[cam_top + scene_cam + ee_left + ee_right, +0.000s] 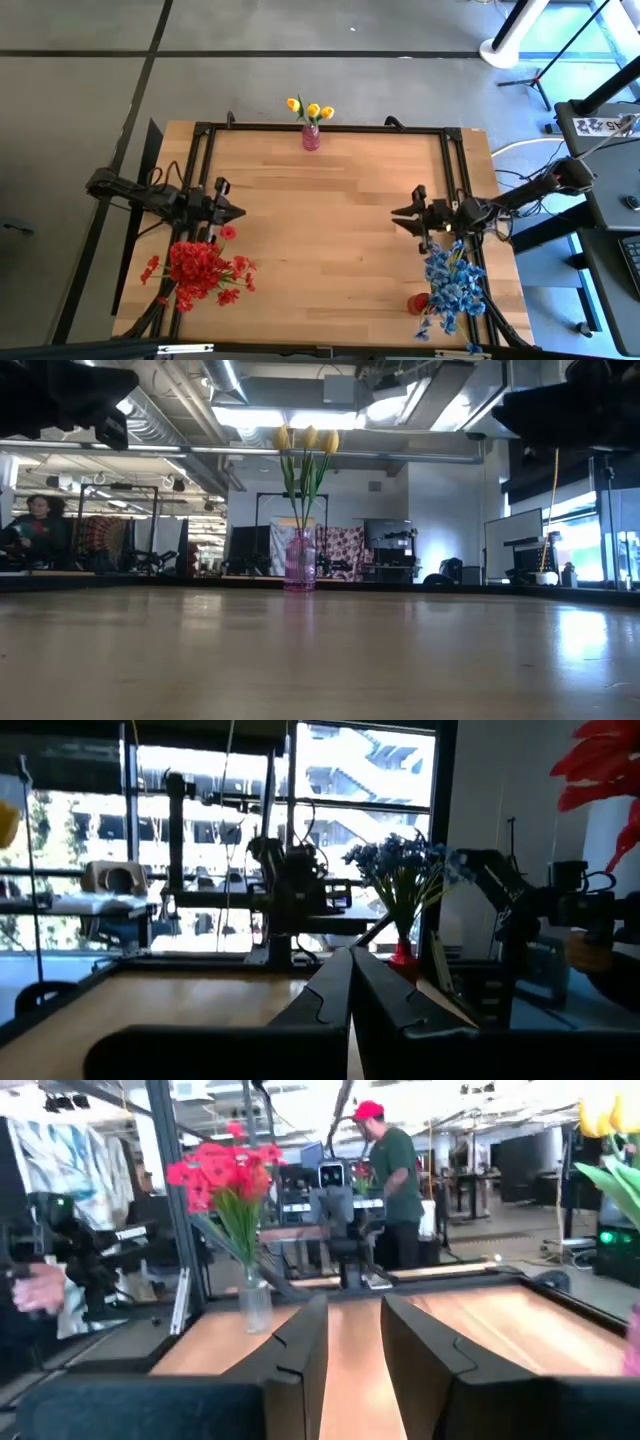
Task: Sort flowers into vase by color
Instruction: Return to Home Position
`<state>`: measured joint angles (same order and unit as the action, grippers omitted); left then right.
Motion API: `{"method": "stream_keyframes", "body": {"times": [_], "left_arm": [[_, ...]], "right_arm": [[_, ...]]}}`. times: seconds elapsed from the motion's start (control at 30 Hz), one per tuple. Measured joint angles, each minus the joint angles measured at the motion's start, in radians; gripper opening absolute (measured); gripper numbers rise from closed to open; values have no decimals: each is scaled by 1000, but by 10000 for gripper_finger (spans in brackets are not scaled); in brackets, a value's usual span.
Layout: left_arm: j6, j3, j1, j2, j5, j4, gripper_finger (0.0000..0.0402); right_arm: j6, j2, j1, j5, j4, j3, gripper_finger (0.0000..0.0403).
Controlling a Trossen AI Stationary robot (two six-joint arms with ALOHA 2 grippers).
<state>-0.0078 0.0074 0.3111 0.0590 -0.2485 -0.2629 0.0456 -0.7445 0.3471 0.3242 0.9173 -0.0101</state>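
1. The yellow flowers (311,108) are standing upright in a pink vase (311,138) at the middle of the counter's (330,190) far edge.
2. The red flowers (200,268) are bunching together in a transparent vase (256,1302) near the counter's near left corner.
3. The blue flowers (455,285) are sitting in a red vase (418,302) near the near right corner, well apart from the red bunch.
4. The left tool (240,212) is hovering over the counter's left side, close to the red flowers and pointing toward the middle. Its fingers (325,990) are lying pressed together, pinching nothing.
5. The right tool (396,214) is hovering opposite it on the right side, near the blue flowers. Its fingers (305,1340) are standing spread with a clear gap, carrying nothing.
6. A person (390,1170) is standing in the room beyond the counter.
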Motion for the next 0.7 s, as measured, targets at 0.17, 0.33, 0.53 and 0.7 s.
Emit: {"method": "stream_keyframes", "body": {"times": [0.17,0.33,0.53,0.7], "left_arm": [[63,0,-3,-55,-3,18,2],[70,0,-32,-57,-23,20,2],[-14,0,-44,-57,-148,29,2],[-34,0,-44,-57,-342,43,2]], "right_arm": [[32,194,17,38,-276,0,93],[104,335,-147,-58,-464,0,50],[13,493,-365,-206,-686,-46,8],[-1,646,-460,-304,-779,-27,8]]}}
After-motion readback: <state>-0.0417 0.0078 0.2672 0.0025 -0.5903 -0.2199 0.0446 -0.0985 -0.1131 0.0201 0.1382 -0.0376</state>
